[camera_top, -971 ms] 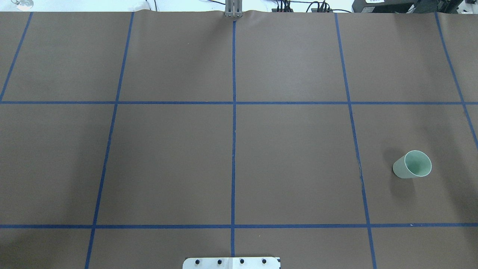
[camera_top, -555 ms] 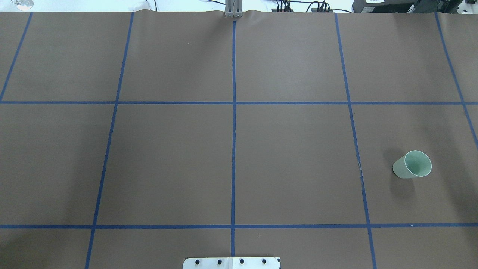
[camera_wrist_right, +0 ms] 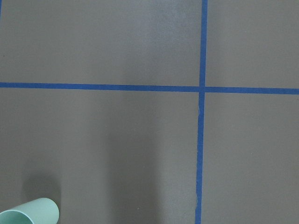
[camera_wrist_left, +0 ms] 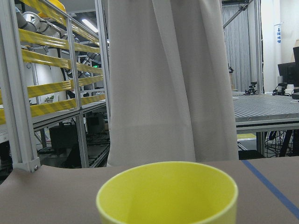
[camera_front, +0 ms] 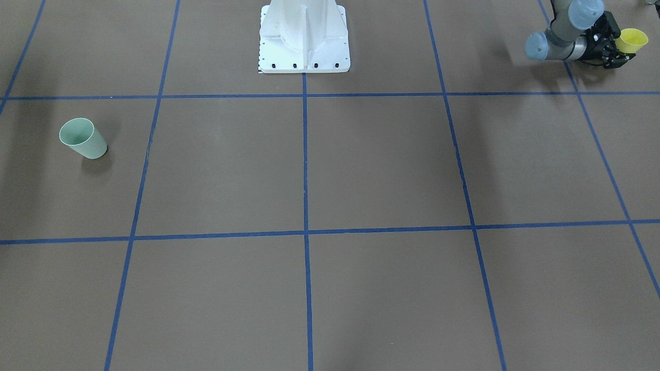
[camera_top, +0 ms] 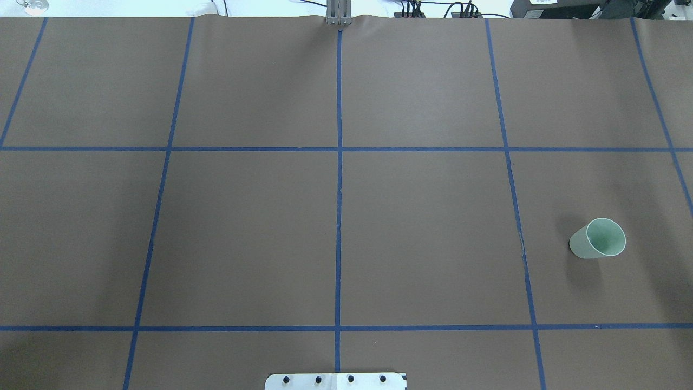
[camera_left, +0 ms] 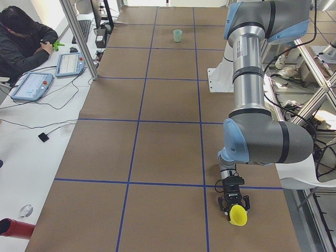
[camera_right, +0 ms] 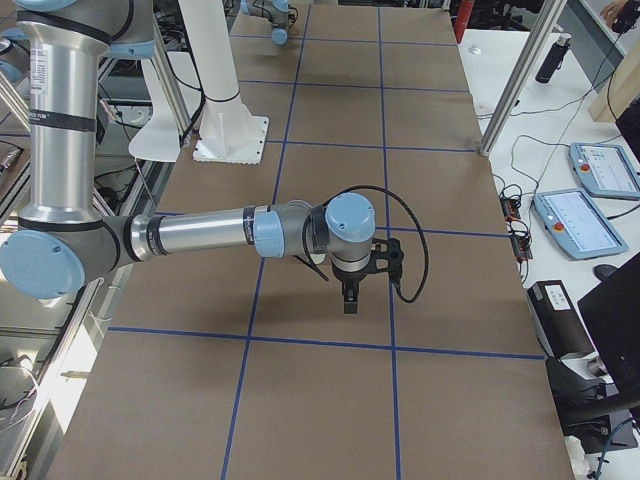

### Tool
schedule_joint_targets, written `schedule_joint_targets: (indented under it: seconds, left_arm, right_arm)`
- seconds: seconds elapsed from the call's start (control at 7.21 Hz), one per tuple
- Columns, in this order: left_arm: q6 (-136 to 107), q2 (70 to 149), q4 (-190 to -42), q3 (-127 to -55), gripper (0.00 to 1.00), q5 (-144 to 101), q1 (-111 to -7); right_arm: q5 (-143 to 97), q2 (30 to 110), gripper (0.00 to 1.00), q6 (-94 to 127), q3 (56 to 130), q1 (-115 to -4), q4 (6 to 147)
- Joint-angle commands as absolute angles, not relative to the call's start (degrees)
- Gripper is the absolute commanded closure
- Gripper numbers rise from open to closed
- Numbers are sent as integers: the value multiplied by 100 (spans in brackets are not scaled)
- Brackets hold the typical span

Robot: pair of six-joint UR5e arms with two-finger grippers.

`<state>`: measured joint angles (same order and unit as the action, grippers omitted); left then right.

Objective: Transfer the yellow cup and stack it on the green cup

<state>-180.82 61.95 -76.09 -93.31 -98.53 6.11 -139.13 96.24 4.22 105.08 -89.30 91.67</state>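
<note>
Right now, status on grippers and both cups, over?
Left gripper shut on yellow cup, far left. Right gripper hanging near green cup, open. Green cup upright, far right. No objects between cups.

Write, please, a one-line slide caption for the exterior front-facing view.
Left pincer holds the yellow cup at the view's right; the green cup stands upright at its far left.

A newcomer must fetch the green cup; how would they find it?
On the brown table with a blue tape grid, look to the robot's right end. The green cup stands there alone, pale mint, unlike the bright yellow cup in the left gripper.
</note>
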Motion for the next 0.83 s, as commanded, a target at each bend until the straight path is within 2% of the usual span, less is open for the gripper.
schedule_joint_targets:
  seconds: [0.0, 0.28, 0.69]
  left_arm:
    - [-17808, 5523, -8084, -9465, 70, -9853, 615]
    - [-17256, 4260, -8523, -10463, 70, -9809, 615]
    - [-16008, 3938, -8561, -11046, 70, -9791, 266]
  right_arm:
    - [-13922, 9624, 0, 431, 10512, -8930, 9167]
    - [-13922, 9624, 0, 431, 10512, -8930, 9167]
    - [-13931, 9650, 0, 439, 10485, -8930, 9167]
